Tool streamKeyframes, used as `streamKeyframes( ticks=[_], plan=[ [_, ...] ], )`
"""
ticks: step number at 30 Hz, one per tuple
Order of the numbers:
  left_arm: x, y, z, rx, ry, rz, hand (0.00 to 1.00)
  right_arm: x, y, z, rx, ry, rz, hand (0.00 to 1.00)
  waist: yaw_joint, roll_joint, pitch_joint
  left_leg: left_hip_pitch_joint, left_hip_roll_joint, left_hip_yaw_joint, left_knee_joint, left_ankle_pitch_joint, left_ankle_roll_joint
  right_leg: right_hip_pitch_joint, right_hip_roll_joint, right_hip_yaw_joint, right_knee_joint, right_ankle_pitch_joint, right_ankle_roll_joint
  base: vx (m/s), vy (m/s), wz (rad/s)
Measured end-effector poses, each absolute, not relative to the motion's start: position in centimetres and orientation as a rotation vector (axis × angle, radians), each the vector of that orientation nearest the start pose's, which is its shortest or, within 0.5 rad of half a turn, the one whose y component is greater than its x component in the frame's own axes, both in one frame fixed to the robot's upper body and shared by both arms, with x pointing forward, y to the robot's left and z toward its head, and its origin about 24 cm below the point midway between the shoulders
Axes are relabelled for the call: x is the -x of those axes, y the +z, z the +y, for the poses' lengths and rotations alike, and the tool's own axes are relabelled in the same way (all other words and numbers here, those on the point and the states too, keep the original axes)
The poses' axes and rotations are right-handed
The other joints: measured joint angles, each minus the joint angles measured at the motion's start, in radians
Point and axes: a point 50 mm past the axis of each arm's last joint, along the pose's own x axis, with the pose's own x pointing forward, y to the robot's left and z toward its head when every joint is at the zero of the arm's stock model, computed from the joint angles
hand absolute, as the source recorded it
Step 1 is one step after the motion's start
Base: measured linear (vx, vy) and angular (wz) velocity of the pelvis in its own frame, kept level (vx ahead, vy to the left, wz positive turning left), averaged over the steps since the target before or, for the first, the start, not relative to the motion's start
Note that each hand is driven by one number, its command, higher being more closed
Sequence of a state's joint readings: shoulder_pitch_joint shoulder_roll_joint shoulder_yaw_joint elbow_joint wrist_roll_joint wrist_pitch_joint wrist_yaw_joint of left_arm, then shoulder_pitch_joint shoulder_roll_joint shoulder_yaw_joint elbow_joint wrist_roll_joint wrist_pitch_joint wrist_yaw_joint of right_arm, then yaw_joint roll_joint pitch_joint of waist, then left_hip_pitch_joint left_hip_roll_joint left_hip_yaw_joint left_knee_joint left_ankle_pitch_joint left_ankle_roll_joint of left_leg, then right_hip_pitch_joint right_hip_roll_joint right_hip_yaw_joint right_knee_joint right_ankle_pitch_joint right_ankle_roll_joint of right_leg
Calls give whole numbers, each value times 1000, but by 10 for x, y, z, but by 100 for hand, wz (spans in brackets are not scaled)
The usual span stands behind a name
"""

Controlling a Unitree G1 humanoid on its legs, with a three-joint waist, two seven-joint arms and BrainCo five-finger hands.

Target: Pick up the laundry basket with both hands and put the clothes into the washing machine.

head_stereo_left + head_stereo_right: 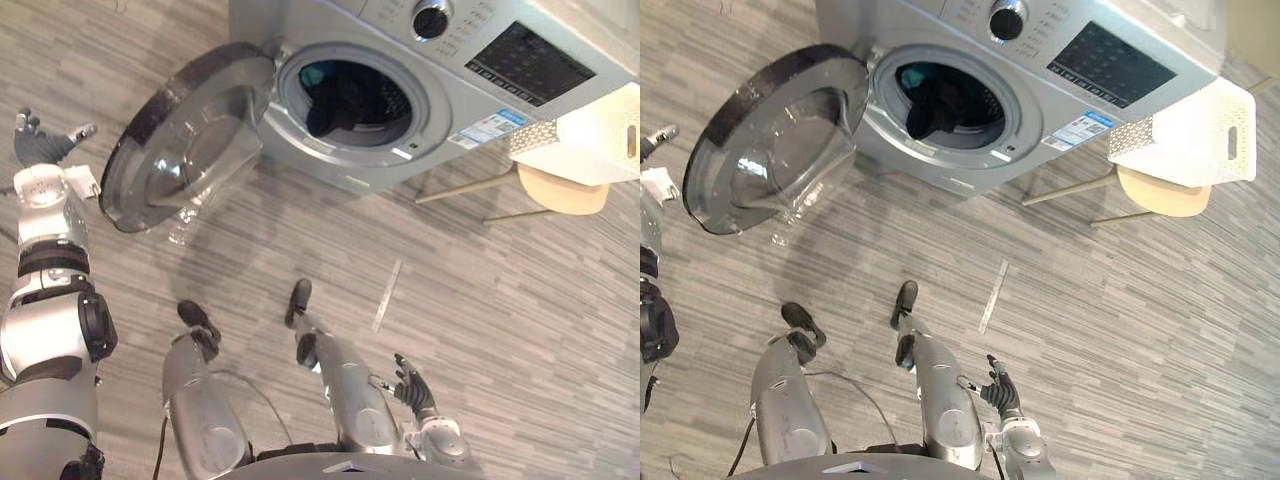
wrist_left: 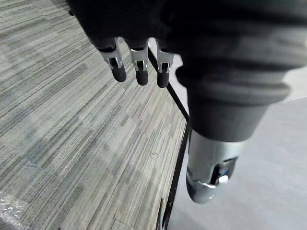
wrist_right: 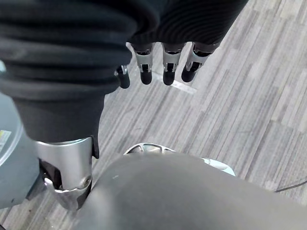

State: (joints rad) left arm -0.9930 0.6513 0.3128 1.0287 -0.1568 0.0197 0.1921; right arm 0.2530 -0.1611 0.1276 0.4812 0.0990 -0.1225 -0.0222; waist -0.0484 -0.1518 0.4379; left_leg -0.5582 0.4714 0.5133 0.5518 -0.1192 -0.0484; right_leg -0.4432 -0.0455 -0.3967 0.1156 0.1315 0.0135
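The silver washing machine (image 1: 480, 100) stands at the top with its round door (image 1: 185, 135) swung open to the left. Dark clothes (image 1: 345, 100) lie inside the drum. The white laundry basket (image 1: 590, 135) rests on a round wooden stool (image 1: 560, 190) to the right of the machine, apart from both hands. My left hand (image 1: 38, 147) is raised at the far left beside the door, open and holding nothing; its fingers (image 2: 139, 67) hang relaxed over the floor. My right hand (image 1: 412, 388) is low at the bottom, open and empty, its fingers (image 3: 168, 67) straight.
The open door juts out over the grey plank floor (image 1: 500, 330) on my left. A pale strip of tape (image 1: 387, 295) lies on the floor in front of the machine. The stool's thin legs (image 1: 465, 188) slant beside the machine's right corner.
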Motion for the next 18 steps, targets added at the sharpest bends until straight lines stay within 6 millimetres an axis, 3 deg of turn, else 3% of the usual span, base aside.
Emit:
streamKeyframes(
  ticks=[10, 18],
  plan=[
    [-373, 210, 334, 87, 622, -160, 0, -144, -97, -184, 115, 5, 609, 0, 14, 0, 2, 3, 11, -6, 3, 0, -1, 10, 9, -6, -3, -3, 3, 80, -13, 0],
    [-389, 206, 300, -147, 286, -92, 0, -143, -98, -183, 147, 49, 617, 0, 20, 0, 2, 53, 10, 6, -5, -12, -13, 48, 10, 0, -3, -17, -6, 36, 1, -2]
  ],
)
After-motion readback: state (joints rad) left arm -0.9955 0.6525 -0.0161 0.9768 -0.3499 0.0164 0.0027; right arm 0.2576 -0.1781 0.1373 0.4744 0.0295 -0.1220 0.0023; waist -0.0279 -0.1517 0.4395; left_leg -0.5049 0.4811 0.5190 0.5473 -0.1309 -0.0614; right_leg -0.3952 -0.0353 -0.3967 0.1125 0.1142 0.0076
